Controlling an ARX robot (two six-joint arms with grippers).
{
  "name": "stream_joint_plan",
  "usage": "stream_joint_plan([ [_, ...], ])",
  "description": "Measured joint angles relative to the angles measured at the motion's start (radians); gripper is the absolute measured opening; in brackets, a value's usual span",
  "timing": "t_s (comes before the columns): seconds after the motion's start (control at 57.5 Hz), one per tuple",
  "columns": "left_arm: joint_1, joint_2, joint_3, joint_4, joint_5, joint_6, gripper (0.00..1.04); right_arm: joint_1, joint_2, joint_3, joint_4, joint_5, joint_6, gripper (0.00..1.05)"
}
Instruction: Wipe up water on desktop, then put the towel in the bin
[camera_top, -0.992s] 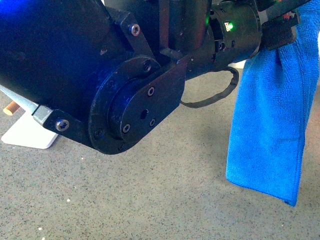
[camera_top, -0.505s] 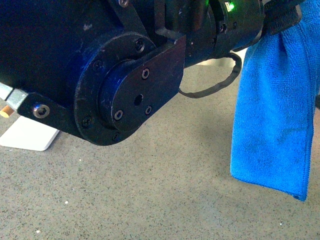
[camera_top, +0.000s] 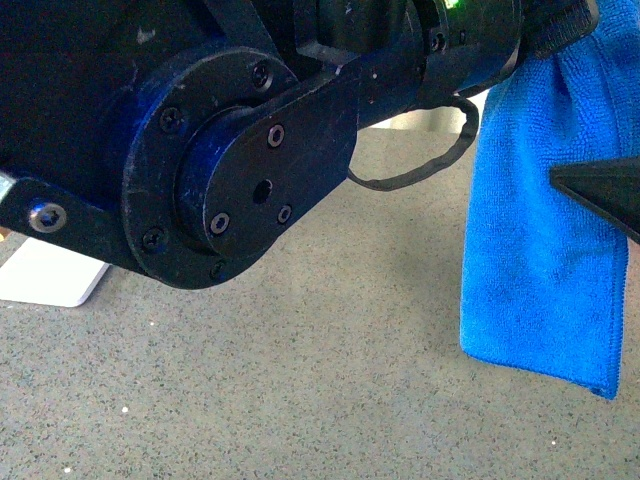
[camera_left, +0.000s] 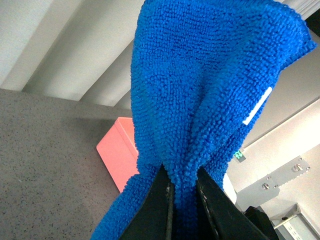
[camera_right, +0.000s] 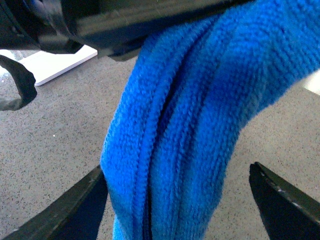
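Observation:
The bright blue towel (camera_top: 540, 230) hangs lengthwise above the speckled grey desktop (camera_top: 300, 380), its lower end just off the surface. My left gripper (camera_left: 182, 175) is shut on the towel's (camera_left: 200, 75) bunched top, at the upper right of the front view (camera_top: 565, 25). My right gripper (camera_right: 177, 200) is open, and the hanging towel (camera_right: 200, 100) lies between its spread fingers (camera_right: 75, 210), close to one and apart from the other. One right fingertip (camera_top: 595, 192) pokes in front of the towel. I see no water on the desktop.
The left arm's black body (camera_top: 200, 150) fills the upper left of the front view, with a cable loop (camera_top: 440, 160) below it. A white tray (camera_top: 50, 285) lies at the left. A salmon-pink box shape (camera_left: 117, 150) sits beyond the towel; I cannot tell whether it is the bin.
The left arm has shifted up and left in the front view, and the towel's lower end has risen slightly. A right fingertip has come in from the right edge, in front of the towel.

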Motion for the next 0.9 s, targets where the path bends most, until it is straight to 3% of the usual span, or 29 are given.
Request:
stream_joint_plan([
  [0.174,-0.001,0.0,0.0,-0.001,0.0,-0.003,0.06,0.032,0.026,0.01,0.024,0.011,0.003,0.52],
  [0.348,-0.001,0.0,0.0,-0.003,0.0,-0.003,0.06,0.047,0.042,0.011,0.045,0.023,0.016,0.2],
  [0.47,-0.001,-0.002,-0.003,-0.006,0.0,-0.003,0.06,0.046,0.042,0.014,0.043,0.025,0.017,0.04],
  [0.905,-0.001,-0.01,-0.006,-0.03,-0.007,0.001,0.06,0.005,0.042,0.016,0.038,0.018,0.018,0.04],
])
